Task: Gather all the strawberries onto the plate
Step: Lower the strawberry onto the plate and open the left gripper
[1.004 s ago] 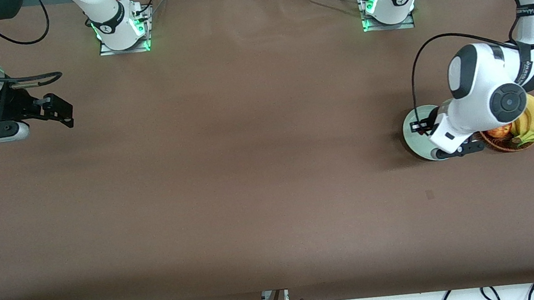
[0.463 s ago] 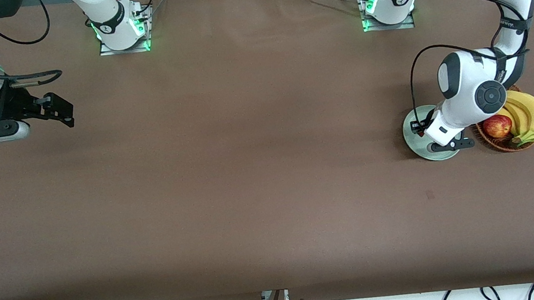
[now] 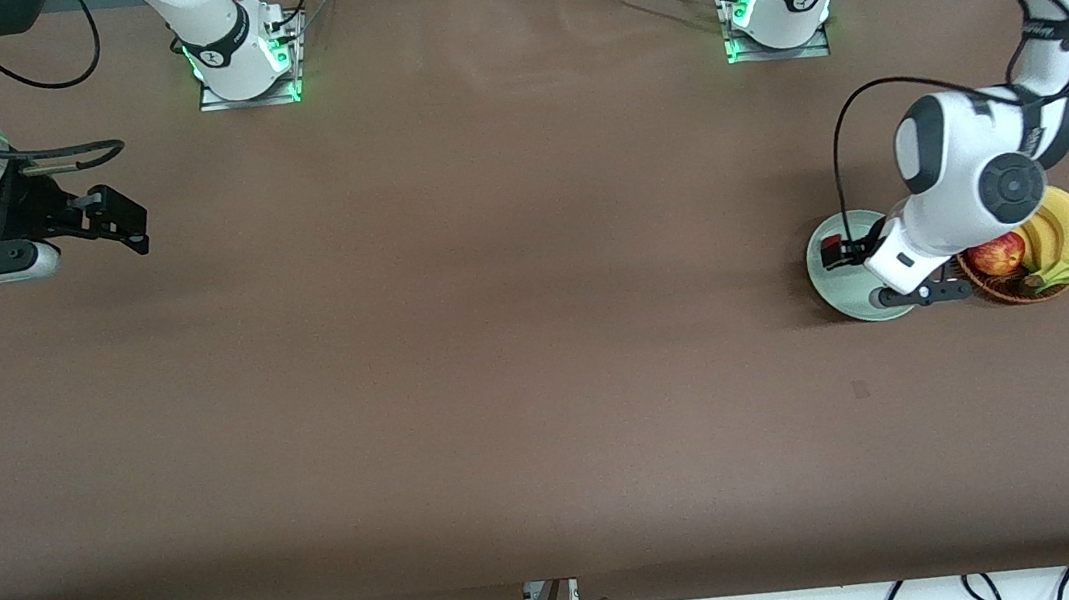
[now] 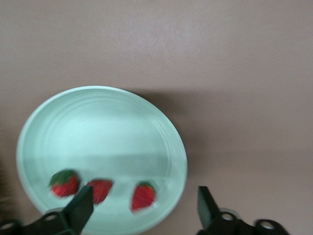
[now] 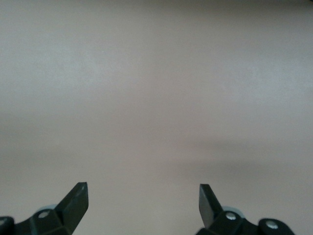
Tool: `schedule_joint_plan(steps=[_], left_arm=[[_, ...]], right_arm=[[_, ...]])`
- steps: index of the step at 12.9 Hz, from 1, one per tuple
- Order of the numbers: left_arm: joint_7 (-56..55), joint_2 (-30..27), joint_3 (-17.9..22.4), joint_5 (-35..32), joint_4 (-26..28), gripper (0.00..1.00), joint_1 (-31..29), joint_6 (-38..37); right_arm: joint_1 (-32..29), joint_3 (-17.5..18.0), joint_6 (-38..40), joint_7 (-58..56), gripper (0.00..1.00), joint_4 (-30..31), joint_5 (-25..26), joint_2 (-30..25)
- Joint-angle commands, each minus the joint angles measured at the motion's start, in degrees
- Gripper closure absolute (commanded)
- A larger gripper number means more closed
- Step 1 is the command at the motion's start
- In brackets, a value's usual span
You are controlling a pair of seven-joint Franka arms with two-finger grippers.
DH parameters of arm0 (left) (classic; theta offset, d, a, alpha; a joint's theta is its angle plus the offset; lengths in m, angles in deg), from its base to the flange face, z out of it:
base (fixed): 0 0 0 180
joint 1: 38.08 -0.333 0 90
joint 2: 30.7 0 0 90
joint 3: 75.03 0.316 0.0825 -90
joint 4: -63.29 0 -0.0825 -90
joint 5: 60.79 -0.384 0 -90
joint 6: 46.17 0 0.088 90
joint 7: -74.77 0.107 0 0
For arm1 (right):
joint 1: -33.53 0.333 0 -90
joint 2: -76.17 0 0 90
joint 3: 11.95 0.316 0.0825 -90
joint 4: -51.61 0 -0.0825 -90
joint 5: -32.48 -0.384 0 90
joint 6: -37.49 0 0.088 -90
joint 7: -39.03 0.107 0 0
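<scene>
- Front view looks down from high across the table [image 3: 499, 344], facing both bases;
- left wrist view looks close down on the plate [image 4: 105, 115], shared with front;
- right wrist view faces bare tabletop

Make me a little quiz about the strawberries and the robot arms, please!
1. How many strawberries lie on the plate?
2. True or false: the left gripper is shut on a strawberry.
3. Which fruit sits in the basket beside the plate? A) apple and bananas B) grapes C) oranges

Key
1. Three, all inside the rim.
2. False: it hangs over the plate with its fingers open and nothing between them.
3. A: the apple and bananas. The right gripper waits, open, over bare table at the right arm's end.
</scene>
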Motion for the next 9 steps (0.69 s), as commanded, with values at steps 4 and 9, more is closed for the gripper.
schedule_joint_plan(steps=[4, 9], left_arm=[[2.1, -10.6, 0.0, 1.1, -8.7, 0.0, 0.1, -17.4], [1.3, -11.8, 0.2, 1.3, -19.2, 0.0, -0.8, -27.4]], right_arm=[[-0.5, 0.3, 1.0, -0.6, 0.0, -1.4, -1.0, 0.5], [-0.5, 0.3, 1.0, -0.6, 0.0, -1.4, -1.0, 0.5]])
